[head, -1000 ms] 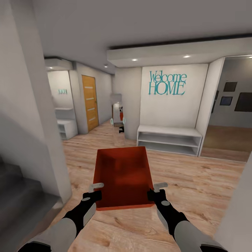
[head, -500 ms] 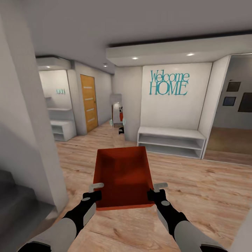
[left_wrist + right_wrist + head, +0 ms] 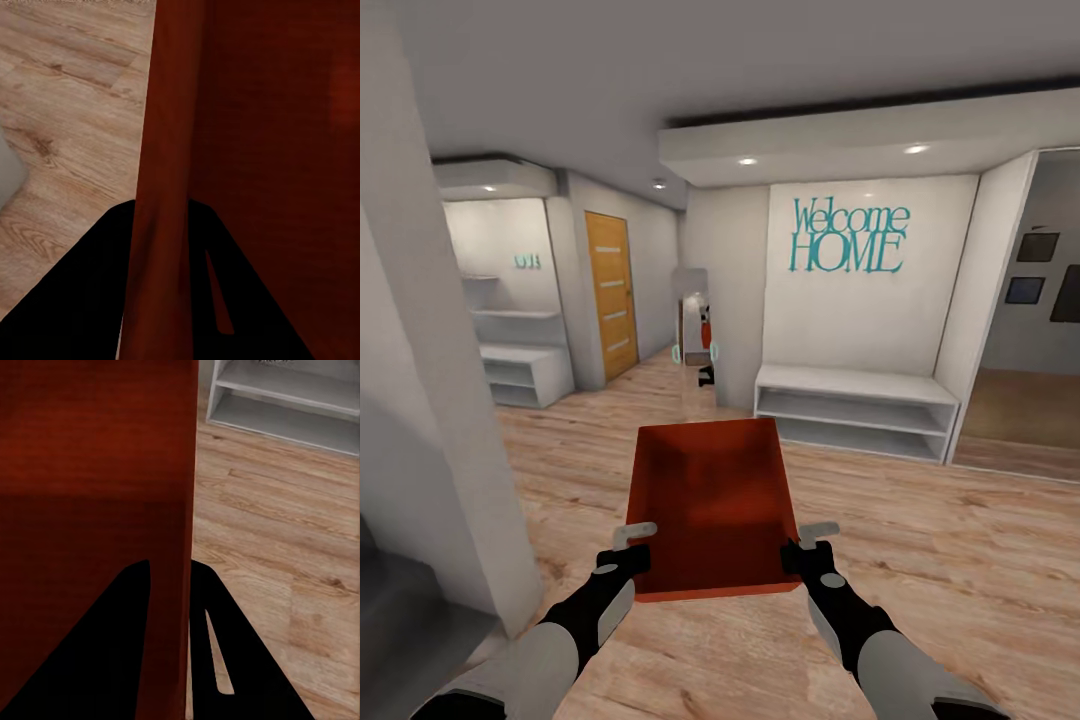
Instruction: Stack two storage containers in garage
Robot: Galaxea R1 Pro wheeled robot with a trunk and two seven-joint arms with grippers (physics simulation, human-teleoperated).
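One orange-red open-top storage container (image 3: 710,500) hangs level in front of me over light wood plank flooring. My left gripper (image 3: 632,545) is shut on its left wall near the closest corner, and my right gripper (image 3: 808,545) is shut on its right wall. The left wrist view has the container's wall (image 3: 165,150) pinched between the dark fingers of the left gripper (image 3: 161,225). In the right wrist view the container wall (image 3: 90,450) sits likewise inside the right gripper (image 3: 169,577). The bin looks empty.
I am in a hallway. A white wall corner (image 3: 420,400) stands close on the left. Ahead are a low white shelf bench (image 3: 855,410) under "Welcome HOME" lettering, a mirror (image 3: 695,335), a wooden door (image 3: 610,295), white shelving (image 3: 520,375) and an opening (image 3: 1030,400) at right.
The whole view has shifted as the robot rolled forward: the left wall corner slid left and the bench and right opening spread outward. The container stays in both grippers unchanged.
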